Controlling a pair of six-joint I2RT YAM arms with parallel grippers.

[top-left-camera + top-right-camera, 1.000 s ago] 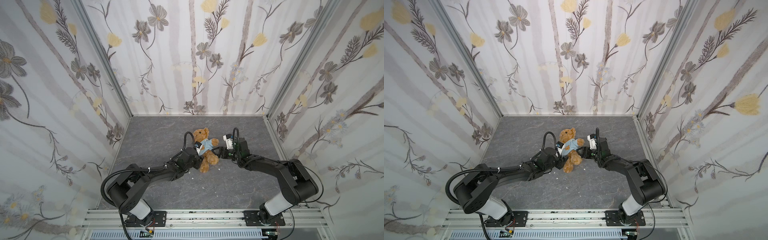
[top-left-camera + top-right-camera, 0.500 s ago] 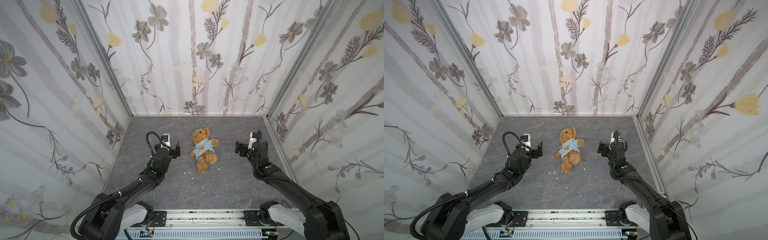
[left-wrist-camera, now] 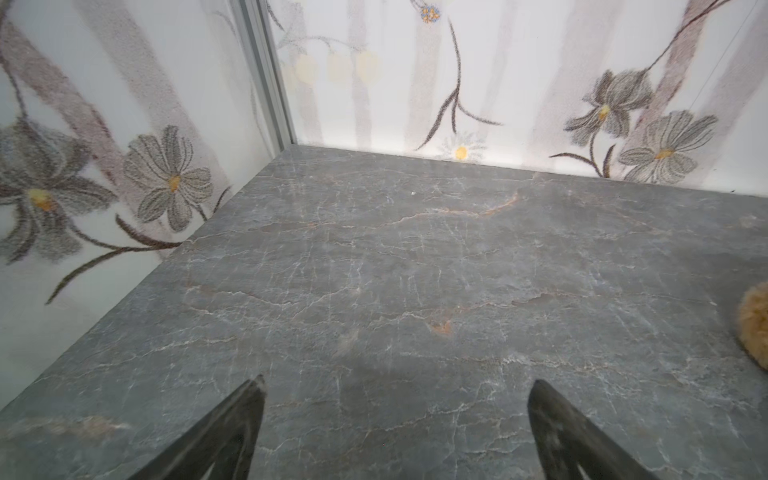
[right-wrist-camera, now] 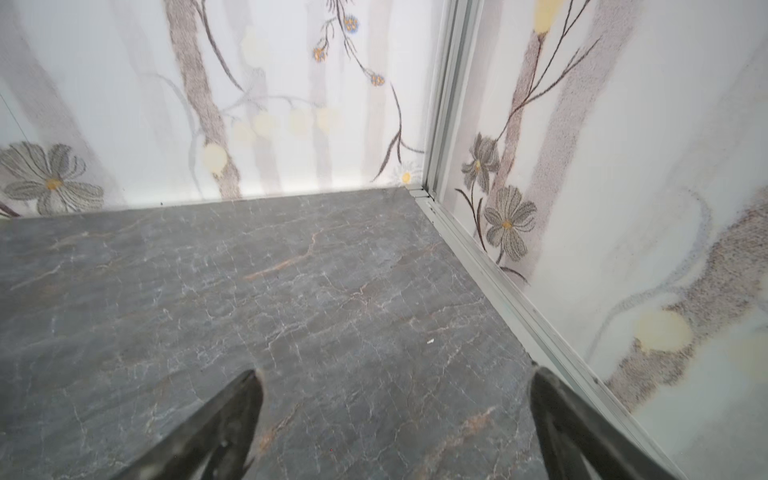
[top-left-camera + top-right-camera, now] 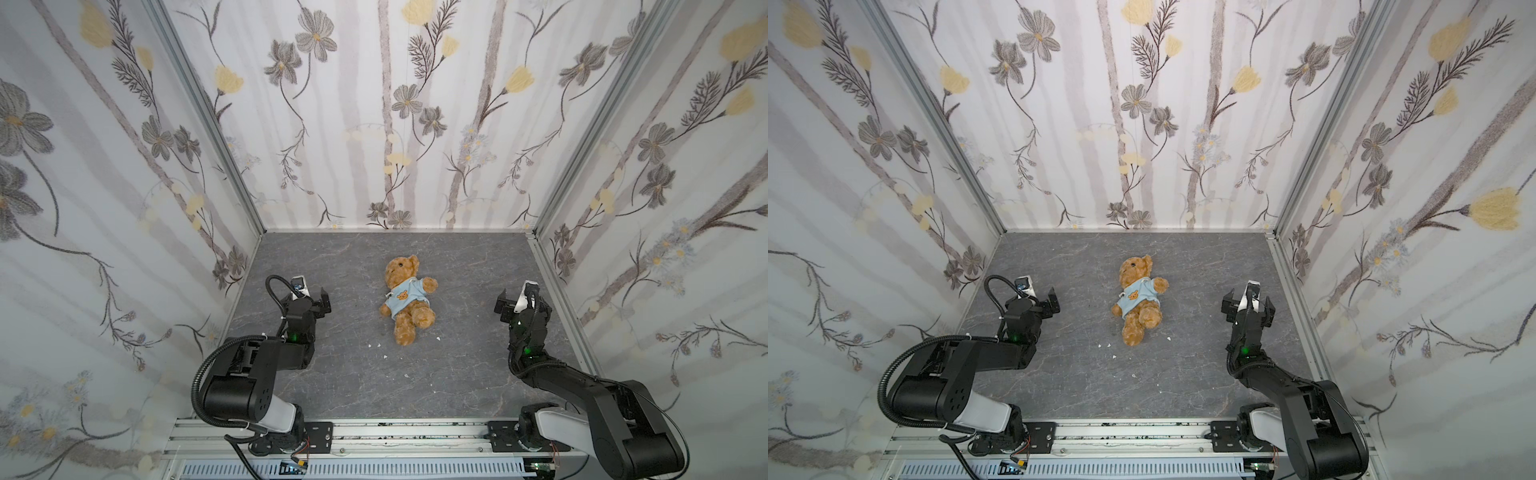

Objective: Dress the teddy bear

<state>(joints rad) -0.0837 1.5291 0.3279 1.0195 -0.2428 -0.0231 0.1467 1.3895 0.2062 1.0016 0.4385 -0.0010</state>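
Note:
The teddy bear [image 5: 406, 320] [image 5: 1137, 322] lies on its back in the middle of the grey marbled floor, head toward the back wall. It wears a light-blue top [image 5: 402, 296] [image 5: 1133, 296] with a small bear-face emblem. My left gripper [image 5: 316, 300] [image 5: 1047, 304] stands open to the left of the bear, well apart from it. My right gripper [image 5: 517, 301] [image 5: 1249, 302] stands open far to its right. In the left wrist view the left gripper [image 3: 399, 382] holds nothing, and a tuft of the bear's fur [image 3: 757, 324] shows at the frame's edge. The right gripper [image 4: 394, 372] frames bare floor.
Floral walls close in the floor on three sides. The right wall's metal base rail [image 4: 498, 291] runs close beside my right gripper. Small white crumbs [image 5: 384, 356] [image 5: 1112, 356] lie on the floor in front of the bear. The arms' mounting rail [image 5: 415, 432] spans the front.
A second ago both grippers were at the bear's sides. They have let go, opened wide and drawn back, left arm leftward, right arm rightward. The bear lies alone.

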